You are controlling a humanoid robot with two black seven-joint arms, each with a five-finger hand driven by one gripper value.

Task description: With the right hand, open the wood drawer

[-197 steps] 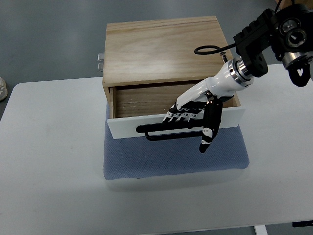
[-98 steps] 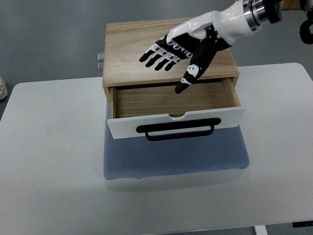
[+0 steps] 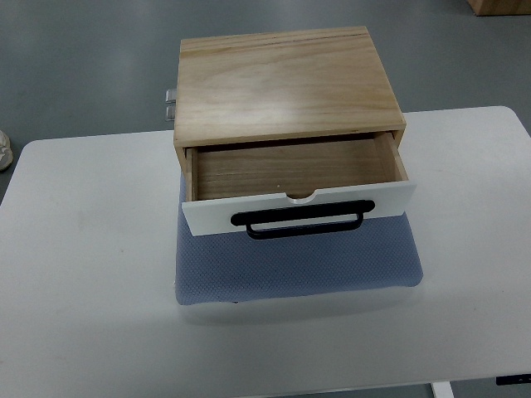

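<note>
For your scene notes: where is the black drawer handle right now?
In the top view, the black handle sits on the white drawer front, centre frame, above the blue mat.

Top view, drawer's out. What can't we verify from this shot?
- Back of the pulled-out wooden drawer: hidden under the wooden cabinet top.
- Small metal part at the cabinet's left rear: too small to identify.
- Both robot hands: out of frame.
- Blue mat: rear part covered by the cabinet.
</note>
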